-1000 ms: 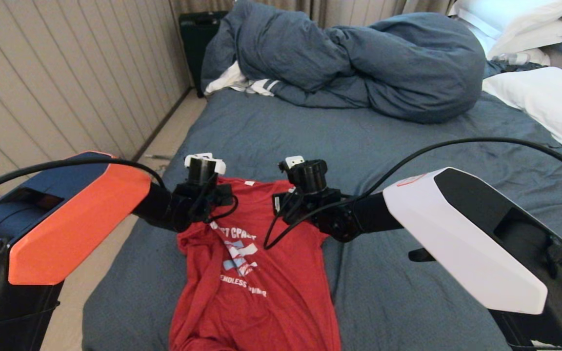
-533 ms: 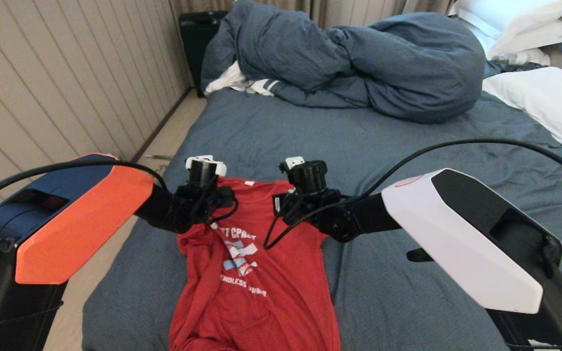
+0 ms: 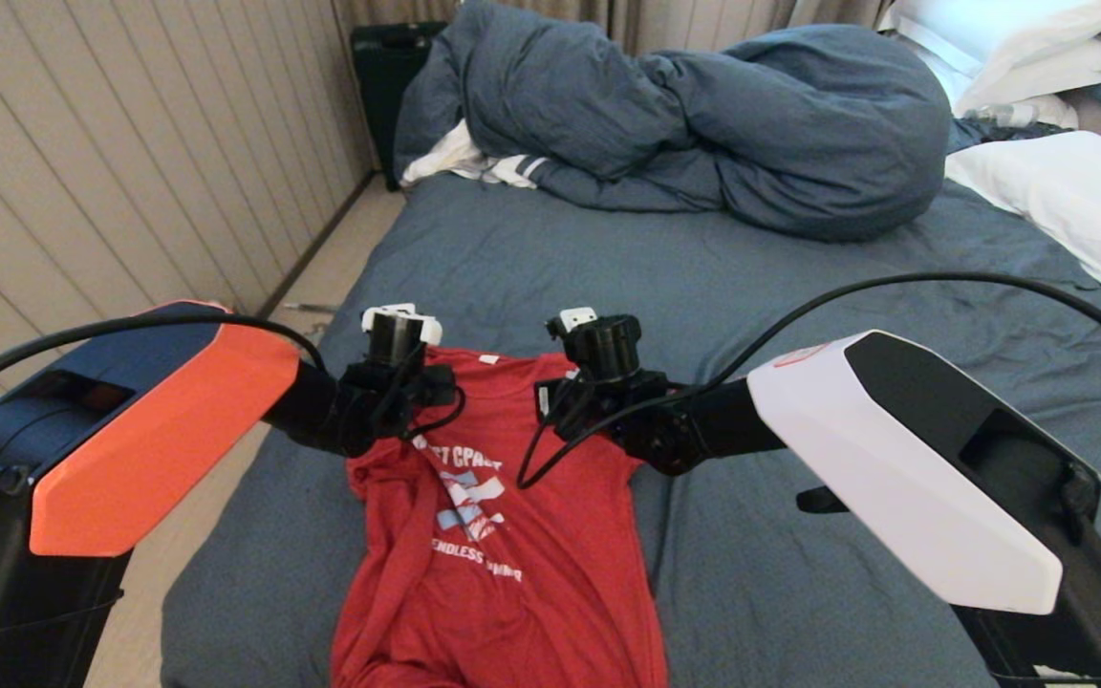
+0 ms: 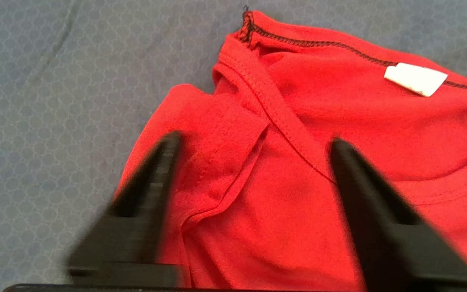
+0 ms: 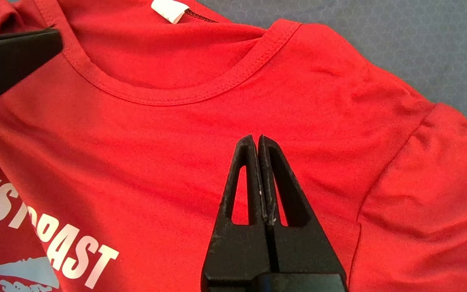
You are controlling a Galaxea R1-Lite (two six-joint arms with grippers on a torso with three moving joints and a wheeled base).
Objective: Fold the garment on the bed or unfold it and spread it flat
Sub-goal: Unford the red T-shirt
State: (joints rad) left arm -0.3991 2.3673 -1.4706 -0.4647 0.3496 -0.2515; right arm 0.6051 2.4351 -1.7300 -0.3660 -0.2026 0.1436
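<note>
Plainly, the garment (image 3: 503,535) lay print-side up on the near part of the bed (image 3: 799,315), its collar toward the bunched duvet (image 3: 703,124) and its hem running out of sight at the near edge. One landmark serves for everything here: the white neck tag (image 4: 415,78). To the tag's left, the shoulder and sleeve were folded over on themselves in a doubled ridge; to its right, the shoulder and sleeve lay nearly smooth against the sheet.

The left gripper (image 4: 253,156) hung over that folded shoulder, left of the tag, its fingers spread wide with the crumpled sleeve between them and nothing gripped. The right gripper (image 5: 259,142) hovered just below the collar, right of the tag, fingers pressed together on nothing, their tips apparently clear of the cloth.

The step in hand looked like taking the rumpled left shoulder to draw it flat. To do that well, the left fingers would want to come down astride the top layer of the fold only, close near the sleeve seam, then pull outward, away from the tag. The right gripper could usefully pin the smooth shoulder so the whole shirt did not slide along with the pull
</note>
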